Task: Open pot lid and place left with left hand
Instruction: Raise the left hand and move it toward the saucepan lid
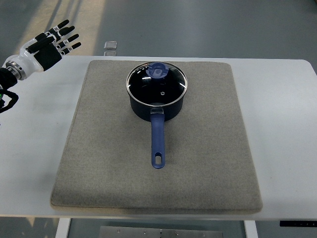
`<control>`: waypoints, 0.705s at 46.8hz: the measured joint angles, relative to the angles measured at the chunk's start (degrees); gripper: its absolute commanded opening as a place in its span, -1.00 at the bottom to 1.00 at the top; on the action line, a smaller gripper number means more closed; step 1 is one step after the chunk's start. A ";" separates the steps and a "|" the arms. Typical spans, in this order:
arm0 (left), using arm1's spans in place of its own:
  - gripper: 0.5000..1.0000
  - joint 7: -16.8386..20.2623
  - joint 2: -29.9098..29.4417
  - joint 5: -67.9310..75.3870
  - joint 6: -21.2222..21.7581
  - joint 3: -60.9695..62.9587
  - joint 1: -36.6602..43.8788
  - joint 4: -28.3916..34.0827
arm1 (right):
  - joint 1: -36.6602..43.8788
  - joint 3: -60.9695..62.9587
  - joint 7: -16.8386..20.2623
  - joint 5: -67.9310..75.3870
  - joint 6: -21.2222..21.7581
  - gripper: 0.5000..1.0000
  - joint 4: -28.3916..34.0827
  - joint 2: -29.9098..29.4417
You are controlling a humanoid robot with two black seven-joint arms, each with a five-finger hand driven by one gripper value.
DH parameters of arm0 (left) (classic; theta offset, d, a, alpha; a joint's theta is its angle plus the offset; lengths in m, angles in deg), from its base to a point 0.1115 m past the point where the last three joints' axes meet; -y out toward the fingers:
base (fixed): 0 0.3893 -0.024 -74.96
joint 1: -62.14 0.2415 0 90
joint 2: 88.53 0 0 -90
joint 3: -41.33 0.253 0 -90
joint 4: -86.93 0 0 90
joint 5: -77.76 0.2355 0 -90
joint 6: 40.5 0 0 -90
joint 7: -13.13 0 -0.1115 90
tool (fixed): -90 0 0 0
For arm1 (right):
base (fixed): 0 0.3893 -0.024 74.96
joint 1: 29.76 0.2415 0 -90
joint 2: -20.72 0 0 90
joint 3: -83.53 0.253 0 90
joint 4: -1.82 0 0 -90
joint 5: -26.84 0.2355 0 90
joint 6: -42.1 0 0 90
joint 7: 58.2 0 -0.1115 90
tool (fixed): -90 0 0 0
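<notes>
Hovering over the far left corner of the table (277, 124), my left hand (49, 47) has its fingers (67, 30) spread and holds nothing. It is well apart from the pot (157, 101); my wrist comes in from the left edge, and my right hand does not show at all.

Moving outward from there, a grey mat (208, 163) covers most of the table top, and the pot stands on it toward the far edge, about midway between left and right. Its long blue handle (157, 141) points back toward the near edge. The glass lid (156, 83) sits on the pot's rim, closed, with its blue knob (158, 70) lying toward the far side of the lid. Beyond the far edge of the table, a small grey block (110, 46) sits near the mat's far left corner.

As I judge it, nothing of the task is done yet: the lid is on and untouched. What is left is to reach across to the knob, grip it, lift the lid clear, and set it down on the mat to the left of the pot, where there is bare space.
</notes>
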 measured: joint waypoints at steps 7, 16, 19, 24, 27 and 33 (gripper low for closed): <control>0.97 0.00 0.14 0.00 0.00 -0.01 -0.18 -0.01 | 0.00 0.00 0.00 -0.02 0.00 0.67 0.00 0.00; 0.97 0.00 0.39 0.06 0.00 0.06 -0.74 -0.02 | 0.00 0.02 0.00 0.00 0.00 0.66 0.00 0.00; 0.97 0.03 0.96 0.08 0.00 0.27 -1.04 -0.02 | 0.00 0.02 -0.01 0.01 0.00 0.67 0.00 0.00; 0.97 0.09 1.27 0.07 0.00 1.01 -1.73 0.01 | 0.00 0.00 0.00 0.01 0.00 0.67 0.00 0.00; 0.97 0.09 1.29 0.18 0.00 1.78 -2.05 -0.29 | 0.00 0.00 0.00 0.01 0.00 0.66 0.00 0.00; 0.97 0.57 1.29 1.79 0.00 2.89 -3.41 -0.56 | 0.00 0.02 0.00 0.01 0.00 0.67 0.00 0.00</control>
